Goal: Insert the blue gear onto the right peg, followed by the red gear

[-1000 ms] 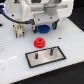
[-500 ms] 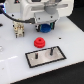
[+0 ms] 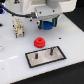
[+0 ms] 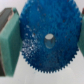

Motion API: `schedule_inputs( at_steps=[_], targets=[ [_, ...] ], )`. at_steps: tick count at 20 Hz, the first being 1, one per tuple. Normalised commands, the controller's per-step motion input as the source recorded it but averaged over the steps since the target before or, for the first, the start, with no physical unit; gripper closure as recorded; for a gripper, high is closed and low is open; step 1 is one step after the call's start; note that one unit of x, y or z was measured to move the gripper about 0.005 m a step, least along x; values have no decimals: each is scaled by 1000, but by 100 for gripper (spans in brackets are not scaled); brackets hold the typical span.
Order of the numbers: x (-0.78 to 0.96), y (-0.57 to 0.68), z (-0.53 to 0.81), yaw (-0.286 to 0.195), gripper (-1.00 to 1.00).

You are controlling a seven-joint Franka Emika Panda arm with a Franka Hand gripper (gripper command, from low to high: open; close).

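Wrist view: jaws clamped on the blue gear [image 4: 47,42], a green pad [image 4: 10,42] pressing each side of the toothed rim, centre hole unobstructed. Exterior view puts the gripper [image 3: 48,23] raised above the bench [image 3: 15,50], well apart from the base plate [image 3: 35,58]. Right peg [image 3: 51,51] stands upright on the plate; the other post [image 3: 37,57] is toward the exterior view's left. Red gear [image 3: 38,43] sits on the bench just beside the plate. Advice: keep gear level, centre the hole over the peg before descending, lower slowly, release only once seated. Avoid clipping the red gear.
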Motion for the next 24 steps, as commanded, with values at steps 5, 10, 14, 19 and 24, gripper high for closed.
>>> schedule_inputs(
  at_steps=[5, 10, 14, 19, 24],
  targets=[
    [731, -31, 453, 0, 100],
    [790, -44, 469, 0, 100],
    [799, -70, 405, 0, 100],
    [809, -168, 281, 0, 100],
    [819, -203, 215, 0, 100]
  ],
)
